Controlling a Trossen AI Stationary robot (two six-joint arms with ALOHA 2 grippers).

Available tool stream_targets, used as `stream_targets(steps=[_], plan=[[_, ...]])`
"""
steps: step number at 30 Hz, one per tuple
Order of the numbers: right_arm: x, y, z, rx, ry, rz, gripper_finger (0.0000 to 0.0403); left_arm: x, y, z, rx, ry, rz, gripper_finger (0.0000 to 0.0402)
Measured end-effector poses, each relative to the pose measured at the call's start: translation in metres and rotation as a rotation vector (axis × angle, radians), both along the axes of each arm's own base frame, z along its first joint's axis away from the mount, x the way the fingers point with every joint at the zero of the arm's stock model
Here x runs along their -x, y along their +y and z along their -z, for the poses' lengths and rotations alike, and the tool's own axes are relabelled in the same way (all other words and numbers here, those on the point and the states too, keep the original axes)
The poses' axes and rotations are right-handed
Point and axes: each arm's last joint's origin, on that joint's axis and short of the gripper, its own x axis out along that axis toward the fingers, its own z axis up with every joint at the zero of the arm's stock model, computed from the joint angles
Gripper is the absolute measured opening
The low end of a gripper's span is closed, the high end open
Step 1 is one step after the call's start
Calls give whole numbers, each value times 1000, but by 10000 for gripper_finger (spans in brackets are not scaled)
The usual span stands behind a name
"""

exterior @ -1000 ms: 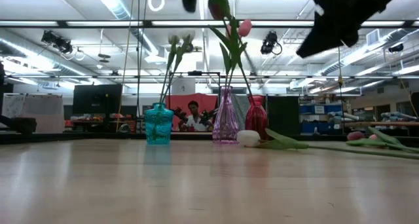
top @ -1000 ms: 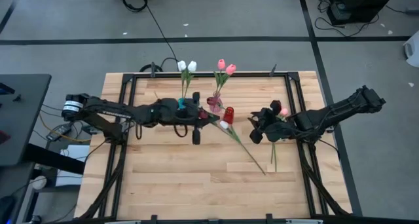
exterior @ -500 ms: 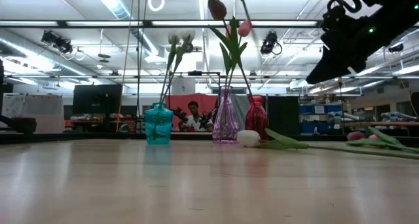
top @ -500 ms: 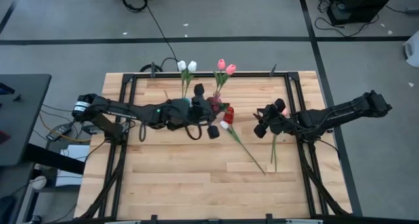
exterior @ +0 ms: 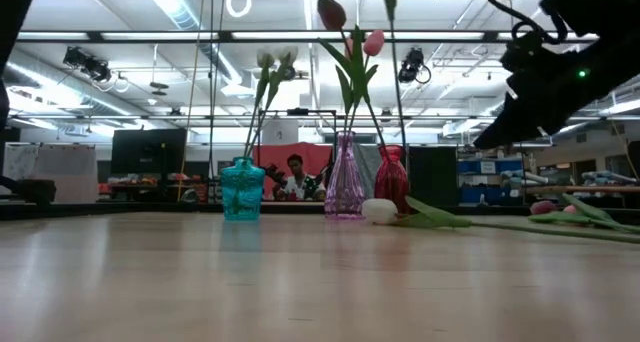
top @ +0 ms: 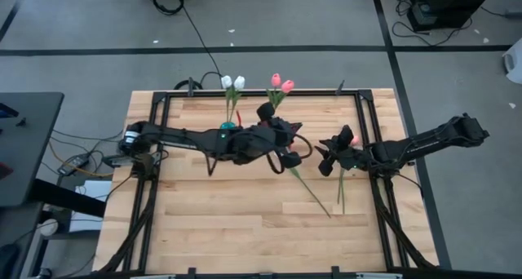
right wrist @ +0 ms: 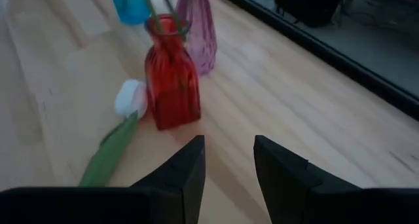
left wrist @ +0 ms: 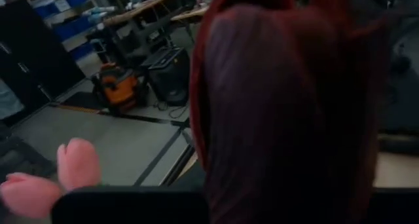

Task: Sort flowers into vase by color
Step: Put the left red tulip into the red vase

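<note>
A dark red tulip head (left wrist: 281, 106) fills the left wrist view. Its thin stem (exterior: 398, 82) runs straight down to the red vase (exterior: 391, 179), (right wrist: 171, 86). My left gripper (top: 287, 152) hangs over that vase, its fingers hidden. My right gripper (right wrist: 229, 165), (top: 330, 158) is open in the air to the right of the vase. A white tulip (exterior: 379, 211), (right wrist: 131, 98) and a pink tulip (top: 352, 139) lie flat on the table. My left gripper holds the dark red tulip by its stem, somewhere below the head (left wrist: 281, 106). The arm and the flower head hide the place of contact. The tulip hangs upright, and its stem (exterior: 398, 82) reaches down to the mouth of the red vase.
The teal vase (exterior: 242, 189), (top: 227, 126) holds white tulips (top: 232, 81). The pink glass vase (exterior: 345, 177) holds pink tulips (top: 281, 83). All three vases stand close together near the table's far edge. The near half of the wooden table (top: 228, 222) is bare.
My left gripper has moved toward the table's right edge and slightly farther back, from beside the teal vase to above the red vase. It has carried the upright stem along. My right gripper has come down somewhat and has stayed open near the pink tulip.
</note>
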Motion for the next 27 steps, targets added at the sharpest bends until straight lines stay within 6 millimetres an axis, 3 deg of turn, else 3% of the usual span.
stream_targets(steps=[6, 13, 27], plan=[[13, 0, -3, 21, 0, -43, 142, -7, -1, -1, 16, -19, -48, 15], [23, 2, 0, 12, -31, -87, 142, 5, -6, -15, 13, -47, -71, 15], [23, 4, -6, 14, -69, -179, 142, 9, -8, -13, 63, -42, -79, 15]])
